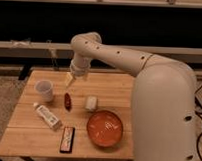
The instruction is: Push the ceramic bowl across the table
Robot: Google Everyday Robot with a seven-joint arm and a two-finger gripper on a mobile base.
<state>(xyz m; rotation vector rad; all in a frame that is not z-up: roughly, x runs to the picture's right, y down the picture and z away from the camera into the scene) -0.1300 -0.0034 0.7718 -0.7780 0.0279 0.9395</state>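
The ceramic bowl (105,128) is wide, shallow and orange-red, sitting on the near right part of the light wooden table (27,132). My gripper (69,80) hangs from the white arm (120,58) over the far middle of the table, well beyond the bowl and to its left, not touching it.
A white cup (44,90) stands at the far left. A small dark red object (68,101) and a small white object (90,103) lie mid-table. A white tube (47,116) and a dark flat bar (67,139) lie near the front left. A light wall rail runs behind.
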